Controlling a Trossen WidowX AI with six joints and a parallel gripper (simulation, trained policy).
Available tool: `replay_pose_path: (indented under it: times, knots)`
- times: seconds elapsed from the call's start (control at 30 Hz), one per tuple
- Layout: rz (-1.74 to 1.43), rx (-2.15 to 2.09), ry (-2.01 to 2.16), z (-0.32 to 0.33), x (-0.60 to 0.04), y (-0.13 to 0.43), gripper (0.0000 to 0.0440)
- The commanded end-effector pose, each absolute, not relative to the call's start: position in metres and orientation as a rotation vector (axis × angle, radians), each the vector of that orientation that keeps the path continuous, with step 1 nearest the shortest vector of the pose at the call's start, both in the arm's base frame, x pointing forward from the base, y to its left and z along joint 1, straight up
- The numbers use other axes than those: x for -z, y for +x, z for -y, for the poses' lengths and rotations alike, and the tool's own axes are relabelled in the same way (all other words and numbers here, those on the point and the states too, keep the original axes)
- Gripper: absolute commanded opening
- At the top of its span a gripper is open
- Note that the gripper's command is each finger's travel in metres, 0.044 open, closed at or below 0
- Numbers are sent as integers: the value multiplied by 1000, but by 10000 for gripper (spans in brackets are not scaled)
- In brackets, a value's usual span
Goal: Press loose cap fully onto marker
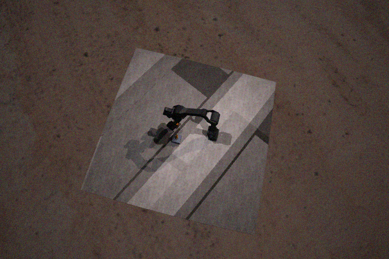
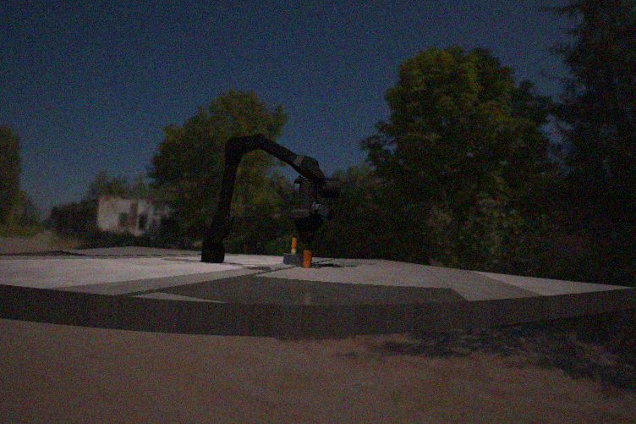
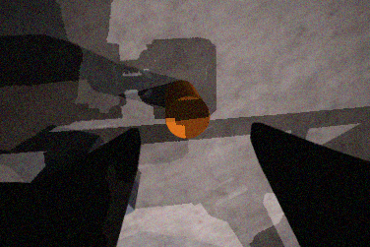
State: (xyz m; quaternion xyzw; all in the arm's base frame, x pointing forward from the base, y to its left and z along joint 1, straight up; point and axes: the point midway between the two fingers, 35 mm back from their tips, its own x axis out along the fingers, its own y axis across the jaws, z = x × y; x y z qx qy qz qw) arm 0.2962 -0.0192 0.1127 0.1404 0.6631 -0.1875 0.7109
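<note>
Grey-blue holder block (image 1: 176, 140) (image 2: 293, 259) on the left in the exterior view, slim orange marker (image 1: 176, 136) (image 2: 293, 245) upright in it. Just right, the chunky orange cylindrical cap (image 1: 177, 123) (image 2: 307, 258) (image 3: 187, 117) stands loose on the table under the black gripper (image 1: 173, 124) (image 2: 307, 243) (image 3: 196, 133), which is well open, holding nothing.

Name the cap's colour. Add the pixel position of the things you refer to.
Orange, showing best in the wrist view: the cap (image 1: 177, 123) (image 2: 307, 258) (image 3: 187, 117).

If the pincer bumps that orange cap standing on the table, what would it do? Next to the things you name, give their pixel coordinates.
The cap (image 1: 177, 123) (image 2: 307, 258) (image 3: 187, 118) would probably tip, since it stands upright and looks taller than wide. Once over, it may well roll, as its end looks round. Its crisp outline suggests something stiff.
</note>
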Motion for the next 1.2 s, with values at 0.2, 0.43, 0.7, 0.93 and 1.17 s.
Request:
replay_pose_path:
  times: [0.2,0.43,0.7,0.93,1.17]
  knots:
    - [-1540,354,336,16,-99,299,289]
    - [-1584,323,337,16,-85,298,277]
    - [-1636,294,319,17,-67,294,258]
    - [-1640,285,288,20,-61,297,208]
    - [-1630,278,258,20,-72,297,51]
